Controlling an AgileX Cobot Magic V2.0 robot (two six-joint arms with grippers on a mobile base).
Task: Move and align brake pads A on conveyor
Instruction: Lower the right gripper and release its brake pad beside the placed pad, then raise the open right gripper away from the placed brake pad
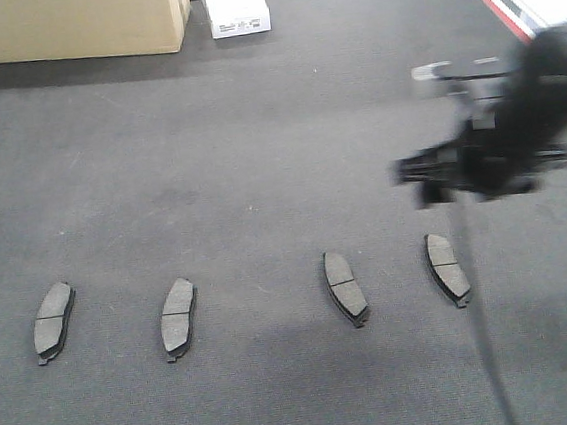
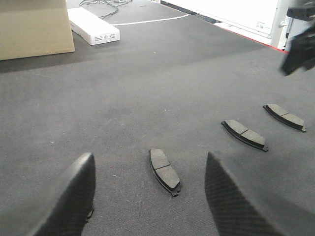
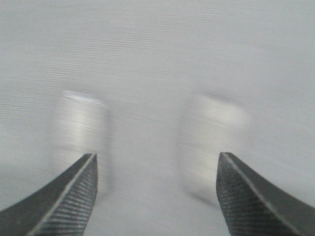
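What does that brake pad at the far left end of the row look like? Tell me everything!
The leftmost brake pad is a flat, curved oblong with a dull grey face, a thin groove across its middle and a black backing edge. It lies face up on the dark, felt-like conveyor, leaning slightly to the right. Nothing touches it but the belt; the next pad lies apart from it.

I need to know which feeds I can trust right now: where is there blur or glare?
Front view: the right arm is motion-smeared, but the four brake pads are sharp. Left wrist view: crisp, pads and conveyor clear. Right wrist view: streaked and washed out; only the open fingers read.
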